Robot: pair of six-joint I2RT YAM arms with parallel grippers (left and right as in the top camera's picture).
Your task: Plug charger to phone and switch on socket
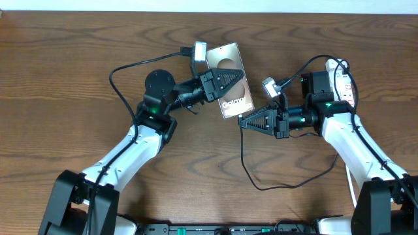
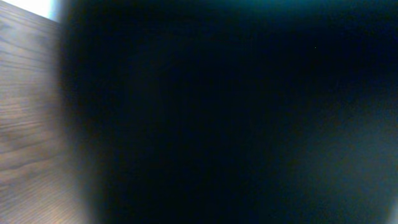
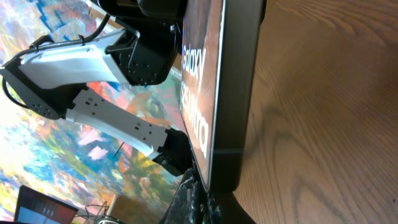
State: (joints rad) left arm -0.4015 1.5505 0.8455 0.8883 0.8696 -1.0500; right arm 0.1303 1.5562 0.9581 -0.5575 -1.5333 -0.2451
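The phone (image 1: 232, 60), bronze with white "Galaxy" lettering, is held slanted well above the table. My left gripper (image 1: 244, 78) reaches across it from the left, turned on its side and shut on the phone's long edge. The phone blacks out nearly all of the left wrist view. My right gripper (image 1: 240, 122) is shut at the phone's near short end (image 3: 236, 93); its fingertips (image 3: 205, 202) touch that end. The charger cable (image 1: 261, 186) trails from it in a loop. The connector tip is hidden. The socket (image 1: 344, 81) lies behind my right arm.
A black block of my right arm sits at the socket's left end. A thin black wire (image 1: 112, 77) arcs left of my left arm's wrist. My left arm (image 3: 118, 124) shows beyond the phone in the right wrist view. Bare wood (image 3: 323, 124) lies beside the phone.
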